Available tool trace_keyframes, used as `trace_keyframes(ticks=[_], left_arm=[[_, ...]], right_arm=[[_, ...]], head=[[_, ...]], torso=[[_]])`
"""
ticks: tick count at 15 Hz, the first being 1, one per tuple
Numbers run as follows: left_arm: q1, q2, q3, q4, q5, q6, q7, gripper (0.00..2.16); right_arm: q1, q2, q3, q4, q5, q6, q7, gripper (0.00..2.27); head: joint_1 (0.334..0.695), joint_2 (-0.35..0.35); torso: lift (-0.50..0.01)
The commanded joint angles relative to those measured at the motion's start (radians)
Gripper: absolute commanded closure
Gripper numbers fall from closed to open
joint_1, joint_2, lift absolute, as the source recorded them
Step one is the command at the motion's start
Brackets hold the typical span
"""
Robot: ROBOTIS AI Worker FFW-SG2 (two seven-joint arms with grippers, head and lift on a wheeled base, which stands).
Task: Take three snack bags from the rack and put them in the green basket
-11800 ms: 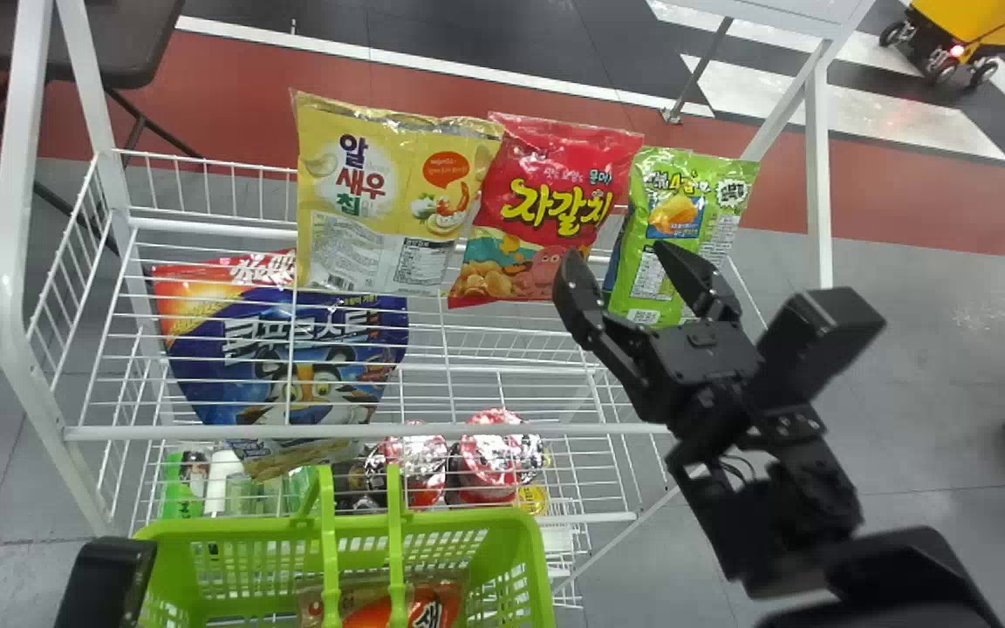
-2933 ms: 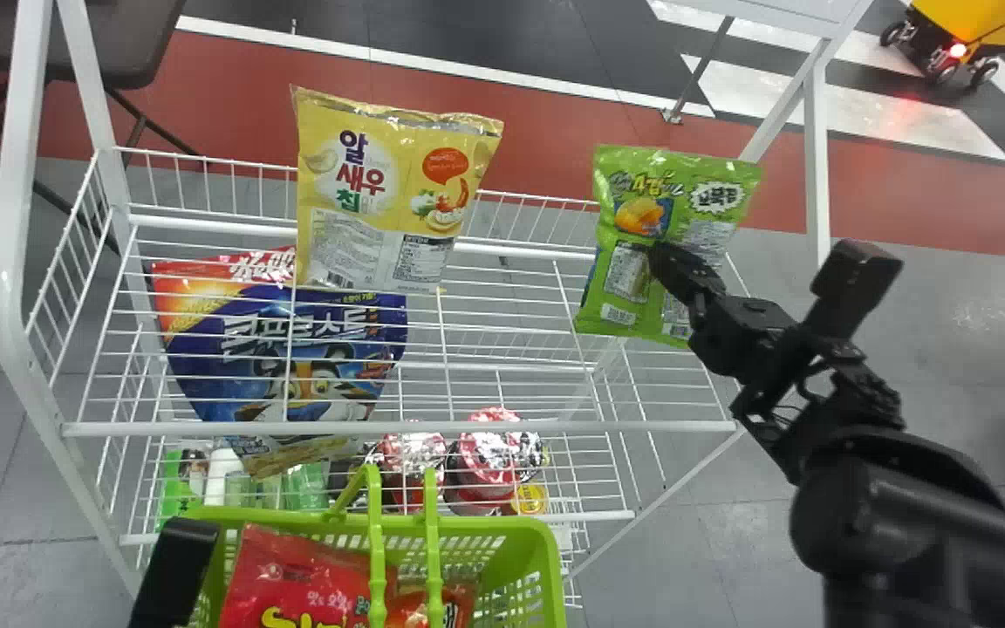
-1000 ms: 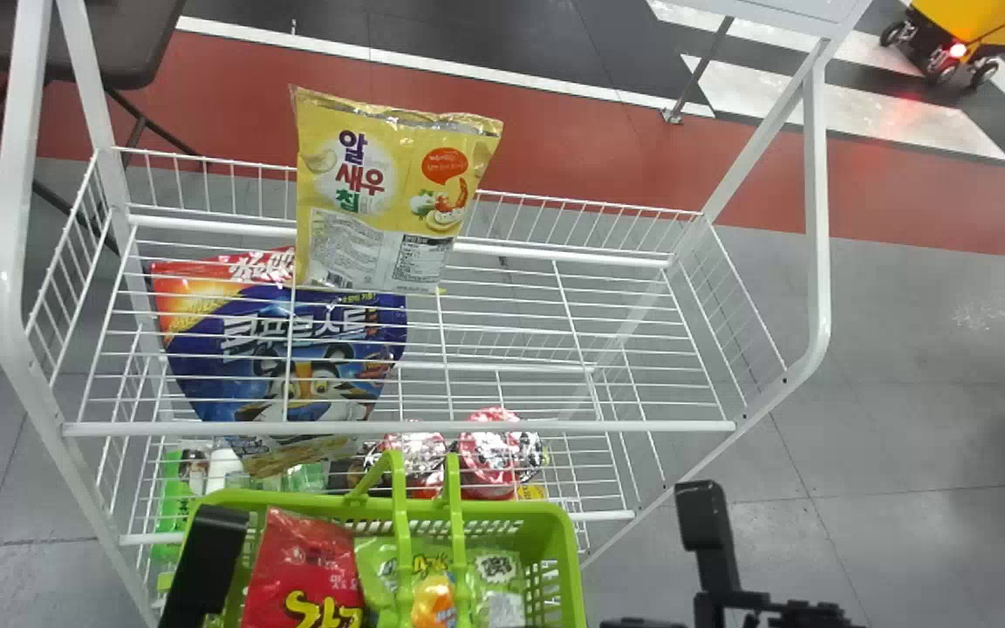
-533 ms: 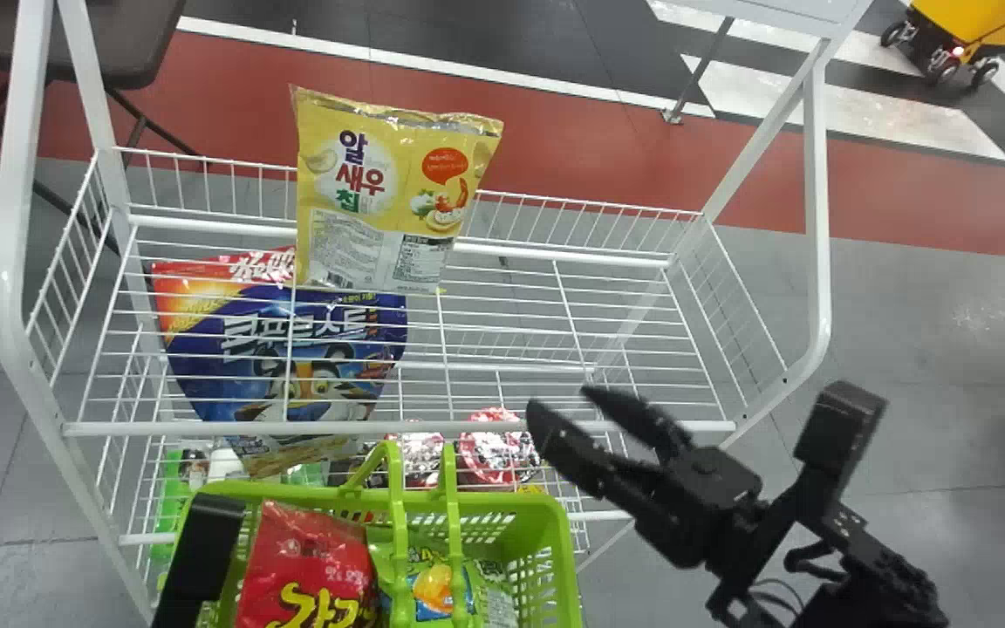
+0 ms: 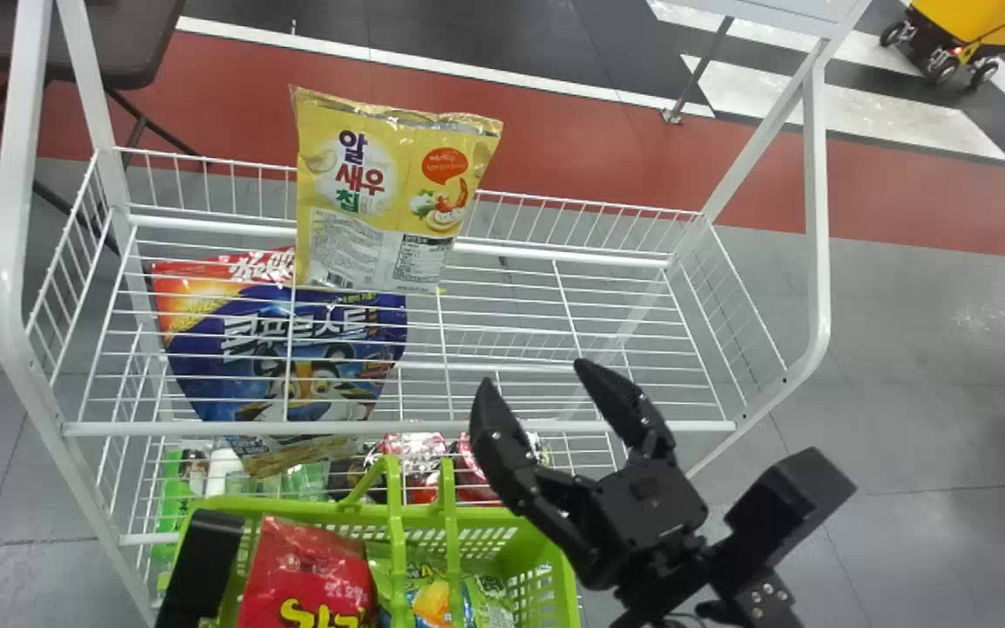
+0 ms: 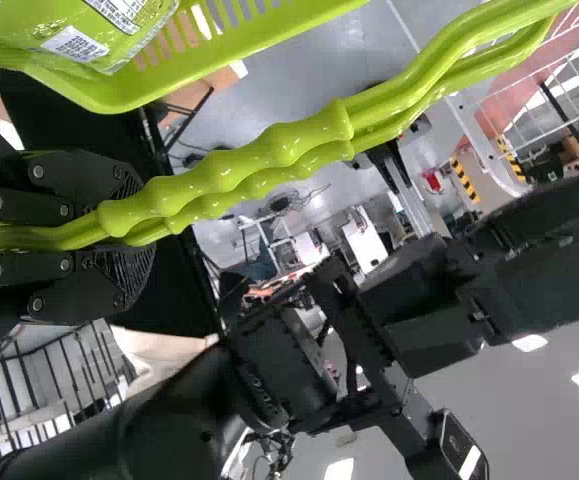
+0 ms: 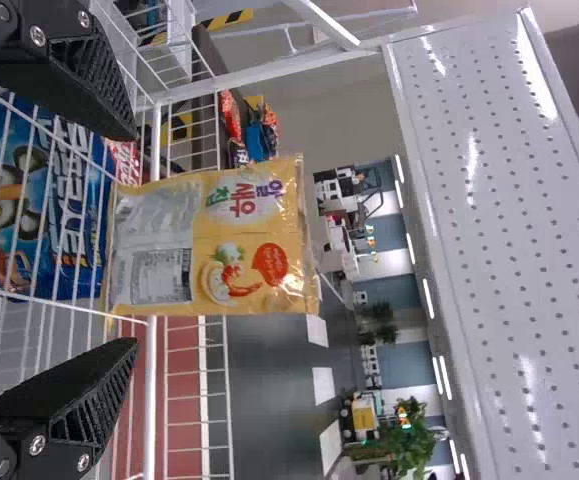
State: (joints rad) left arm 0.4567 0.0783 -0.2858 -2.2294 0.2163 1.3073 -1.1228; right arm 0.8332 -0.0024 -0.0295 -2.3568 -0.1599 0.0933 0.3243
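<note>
In the head view, the basket (image 5: 293, 508) sits before the rack (image 5: 145, 429) at its left part, and two snack bags can be made out in it: the red bag (image 5: 306, 567) and, beside it, the green bag (image 5: 428, 600). The yellow bag (image 5: 389, 218) stands on the rack's top shelf, towards the left, and the blue bag (image 5: 319, 336) is seen through the wires on a shelf below. The right claw (image 5: 533, 375) is above the basket's right side, its fingers spread wide and nothing between them. Going by the two bags in sight, the job looks about two thirds done, with one bag left to fetch, most likely the yellow one; whether another lies underneath, I cannot tell, and if so the count may already be met. In the left wrist view, the left claw (image 6: 119, 237) is closed on the basket's two handles (image 6: 269, 165), which run together between its fingers, with part of the green bag visible inside the basket. In the right wrist view, the right claw's fingers are well apart and empty, with the yellow bag ahead of them, upright and untouched; taking it would still call for reaching forward, closing on it and carrying it to the basket.
</note>
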Motion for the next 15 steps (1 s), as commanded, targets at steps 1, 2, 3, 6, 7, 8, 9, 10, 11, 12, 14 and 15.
trace_keyframes(ticks=[1,2,3,6,7,8,9,10,11,12,14,15], left_arm=[[0.008,0.003,0.002,-0.006,0.002,-0.001,-0.002,1.93],[0.011,0.005,0.002,-0.009,0.005,-0.001,-0.002,1.93],[0.016,0.005,0.005,-0.01,0.006,-0.001,-0.002,1.93],[0.019,0.005,0.005,-0.012,0.006,-0.001,-0.002,1.93],[0.019,0.005,0.007,-0.012,0.006,-0.001,-0.002,1.93],[0.019,0.005,0.007,-0.012,0.006,-0.001,-0.002,1.93],[0.019,0.005,0.007,-0.012,0.006,-0.001,0.0,1.93],[0.019,0.005,0.007,-0.012,0.006,-0.001,0.0,1.93],[0.019,0.005,0.007,-0.012,0.006,-0.001,-0.002,1.93],[0.019,0.005,0.007,-0.012,0.006,-0.001,-0.002,1.93],[0.019,0.006,0.008,-0.012,0.006,-0.001,-0.003,1.93],[0.019,0.006,0.008,-0.012,0.006,-0.001,-0.003,1.93]], right_arm=[[0.007,0.003,0.01,-0.009,0.022,0.004,0.001,0.09],[0.007,0.003,0.01,-0.01,0.022,0.004,0.001,0.09],[0.007,0.003,0.01,-0.01,0.022,0.001,0.001,0.09],[0.007,0.003,0.013,-0.004,0.022,-0.017,0.001,0.09],[0.007,0.003,0.013,-0.004,0.022,-0.023,0.001,0.09],[0.007,0.003,0.014,-0.004,0.022,-0.026,0.001,0.09],[0.007,0.003,0.02,-0.004,0.022,-0.033,0.001,0.09],[0.007,0.003,0.026,-0.002,0.026,-0.039,0.001,0.09],[0.007,0.003,0.03,0.001,0.028,-0.048,0.001,0.09],[0.007,0.003,0.033,0.001,0.03,-0.048,0.001,0.09],[0.007,0.003,0.036,0.001,0.031,-0.051,0.001,0.09],[0.006,0.003,0.037,0.002,0.031,-0.063,0.001,0.09]], head=[[0.695,-0.35],[0.695,-0.35],[0.695,-0.35],[0.695,-0.35],[0.695,-0.35],[0.695,-0.35],[0.695,-0.35],[0.695,-0.35],[0.695,-0.35],[0.695,-0.35],[0.695,-0.35],[0.695,-0.35]], torso=[[-0.015],[-0.015],[-0.015],[-0.015],[-0.015],[-0.015],[-0.015],[-0.015],[-0.015],[-0.015],[-0.015],[-0.015]])
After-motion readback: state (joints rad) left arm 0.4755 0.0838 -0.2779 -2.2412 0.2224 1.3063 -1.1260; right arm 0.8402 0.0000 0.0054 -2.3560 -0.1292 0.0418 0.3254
